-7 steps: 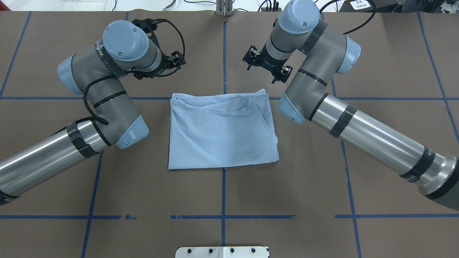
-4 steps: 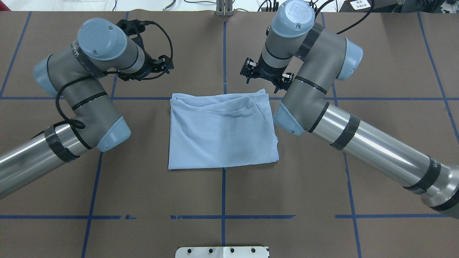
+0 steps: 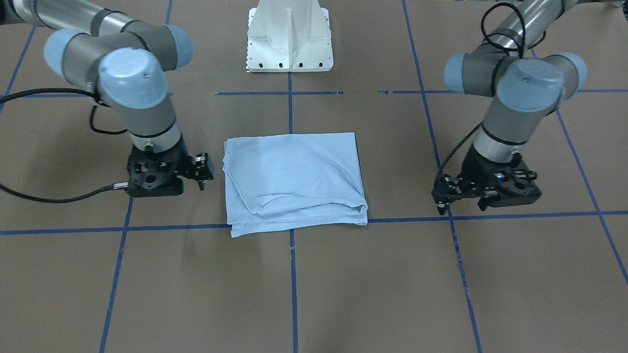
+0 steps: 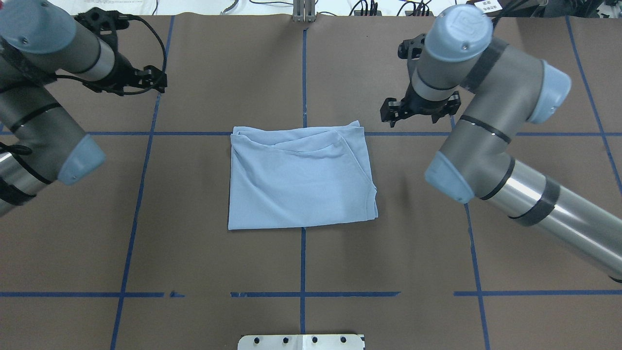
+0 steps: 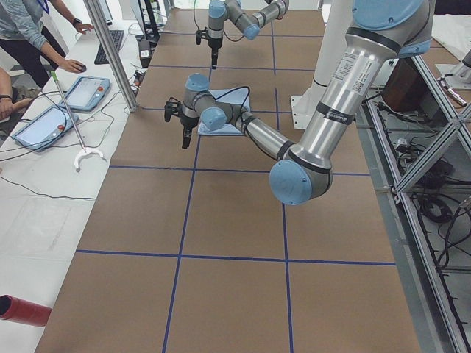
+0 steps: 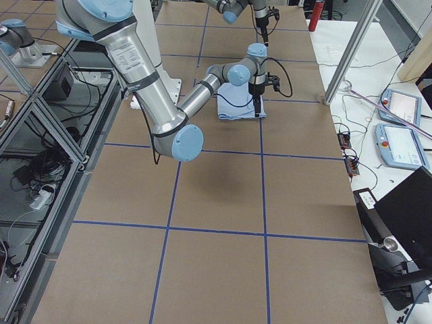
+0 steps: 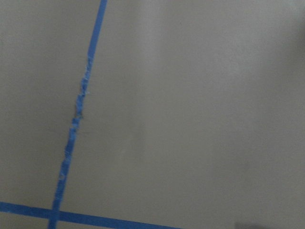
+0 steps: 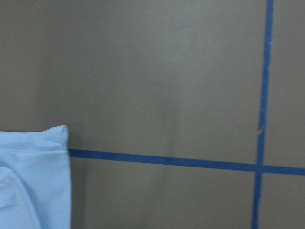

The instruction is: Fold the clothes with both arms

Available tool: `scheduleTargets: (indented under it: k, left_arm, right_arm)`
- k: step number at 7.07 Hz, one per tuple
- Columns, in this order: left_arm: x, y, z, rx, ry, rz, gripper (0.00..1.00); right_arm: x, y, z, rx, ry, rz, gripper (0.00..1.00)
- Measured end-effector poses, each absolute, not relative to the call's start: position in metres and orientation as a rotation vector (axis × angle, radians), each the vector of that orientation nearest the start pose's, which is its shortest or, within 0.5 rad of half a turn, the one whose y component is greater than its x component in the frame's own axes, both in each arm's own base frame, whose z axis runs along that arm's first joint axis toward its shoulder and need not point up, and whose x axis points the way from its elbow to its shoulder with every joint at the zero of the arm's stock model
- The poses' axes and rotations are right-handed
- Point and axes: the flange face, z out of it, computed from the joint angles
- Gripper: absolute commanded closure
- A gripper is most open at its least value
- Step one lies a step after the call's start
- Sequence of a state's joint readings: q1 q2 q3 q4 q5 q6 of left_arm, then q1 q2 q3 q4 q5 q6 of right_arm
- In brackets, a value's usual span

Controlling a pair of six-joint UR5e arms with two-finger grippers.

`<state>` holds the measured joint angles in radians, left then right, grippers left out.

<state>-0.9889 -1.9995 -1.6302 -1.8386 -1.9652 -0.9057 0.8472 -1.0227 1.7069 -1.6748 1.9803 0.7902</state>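
Observation:
The light blue T-shirt lies folded into a rough rectangle at the middle of the table, also showing from the front. One of its corners fills the lower left of the right wrist view. My left gripper hangs over bare table far to the shirt's left, near a tape crossing. My right gripper hangs just past the shirt's far right corner. Both look open and hold nothing. The left wrist view shows only table and tape.
Blue tape lines grid the brown table. The white pedestal base stands at the robot's side. A side bench with tablets and people's hands runs along the far edge; a red cylinder lies there.
Both arms have swung outward from the shirt's far edge, the left one far to the left and the right one to the right. The shirt has not moved.

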Motion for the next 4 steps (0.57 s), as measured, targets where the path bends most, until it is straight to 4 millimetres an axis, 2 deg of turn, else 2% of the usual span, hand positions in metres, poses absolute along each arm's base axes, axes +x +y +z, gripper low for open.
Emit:
scheduleTargets:
  k: [2,3,4]
  left_arm:
    - [0.173,-0.629,0.401,0.326,0.674,-0.047,0.00]
    - [0.109,-0.631,0.430,0.335,0.645,0.027,0.00]
    - [0.049,-0.621,0.467,0.343,0.634,0.118,0.00]
  right_arm:
    - [-0.243,-0.589,0.375,0.119,-0.686,-0.126,0.00]
    - [-0.181,-0.595,0.422,0.090,-0.710,-0.152,0.00]
    - [-0.121,-0.592,0.466,0.072,-0.742,-0.165,0.00]
